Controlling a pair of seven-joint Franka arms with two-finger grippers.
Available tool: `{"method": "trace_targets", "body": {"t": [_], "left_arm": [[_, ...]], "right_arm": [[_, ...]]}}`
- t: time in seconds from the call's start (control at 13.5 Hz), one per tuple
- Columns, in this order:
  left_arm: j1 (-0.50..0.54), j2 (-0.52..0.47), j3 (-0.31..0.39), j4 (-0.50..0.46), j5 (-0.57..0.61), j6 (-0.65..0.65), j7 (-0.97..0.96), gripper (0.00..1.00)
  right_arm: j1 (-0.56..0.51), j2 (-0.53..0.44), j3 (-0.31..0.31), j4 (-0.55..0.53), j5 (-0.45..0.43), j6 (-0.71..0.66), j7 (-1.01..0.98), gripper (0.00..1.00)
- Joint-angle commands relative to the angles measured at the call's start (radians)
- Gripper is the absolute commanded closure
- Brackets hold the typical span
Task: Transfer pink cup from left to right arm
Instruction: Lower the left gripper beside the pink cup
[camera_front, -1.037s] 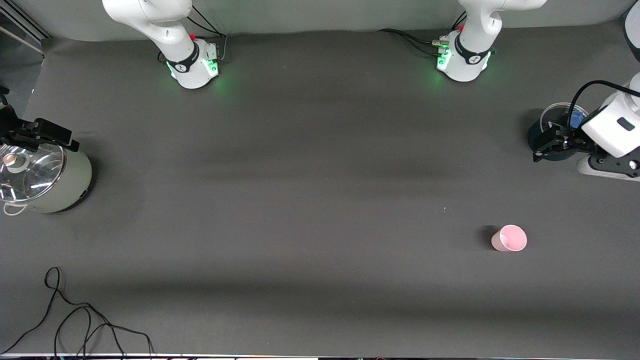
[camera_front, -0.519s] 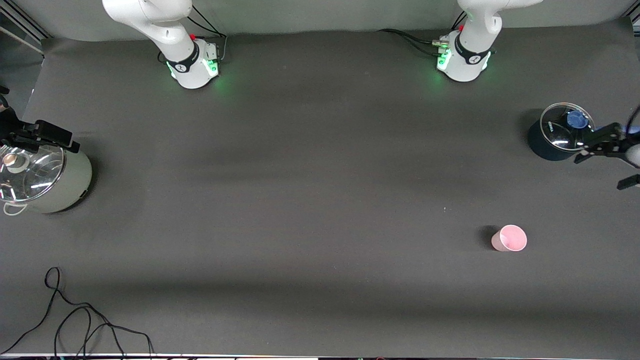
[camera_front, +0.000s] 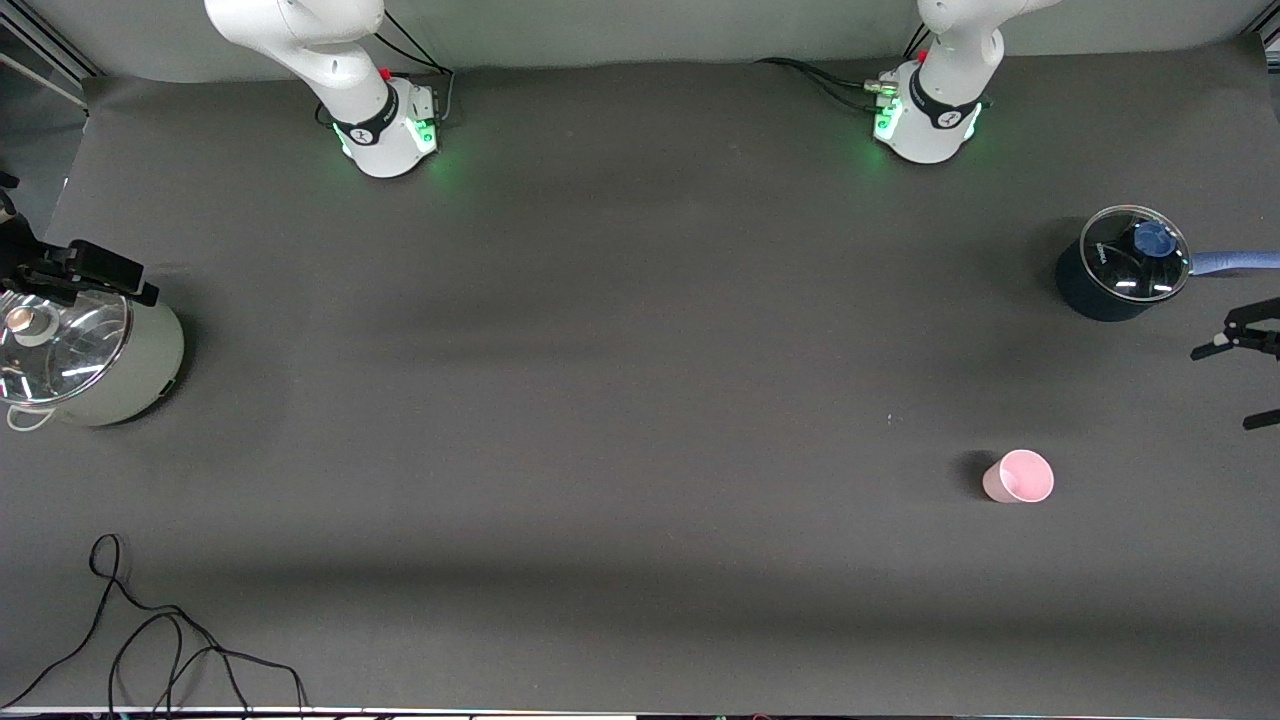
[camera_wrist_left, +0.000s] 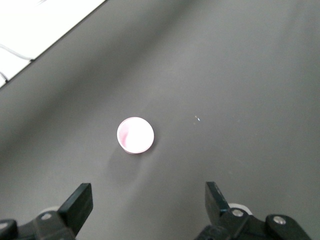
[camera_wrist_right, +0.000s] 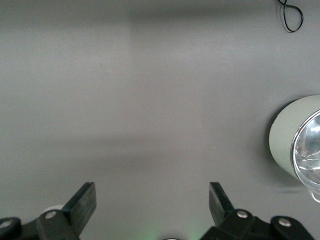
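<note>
On table, pink cup (camera_front: 1018, 476) upright; both grippers' jaws spread.

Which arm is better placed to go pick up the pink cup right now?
Left, most likely. The pink cup stands upright toward the left arm's end of the table, and the left gripper is open with the cup in its wrist view. The right gripper is over the pale green pot.

You have the pink cup (camera_front: 1018, 477) standing upright on the surface (camera_front: 620, 400) toward the left arm's end, nearer the front camera than the lidded saucepan (camera_front: 1120, 264). Your left pincer (camera_front: 1245, 380) hangs spread over that end's edge. The large lidded pot (camera_front: 85, 350) sits at the right arm's end, with the right pincer (camera_front: 60, 275) above it. A cable (camera_front: 160, 640) lies nearest the camera.
</note>
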Motion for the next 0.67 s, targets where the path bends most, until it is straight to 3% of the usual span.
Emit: {"method": "trace_targets", "body": {"t": [0.0, 0.59], "left_arm": [[0.069, 0.128, -0.009, 0.071, -0.131, -0.013, 0.211, 0.0], [0.155, 0.412, -0.012, 0.113, -0.406, -0.025, 0.639, 0.0]], "right_arm": [[-0.004, 0.011, -0.003, 0.021, 0.016, -0.017, -0.005, 0.0], [-0.004, 0.018, -0.003, 0.02, 0.016, -0.017, -0.005, 0.0]]}}
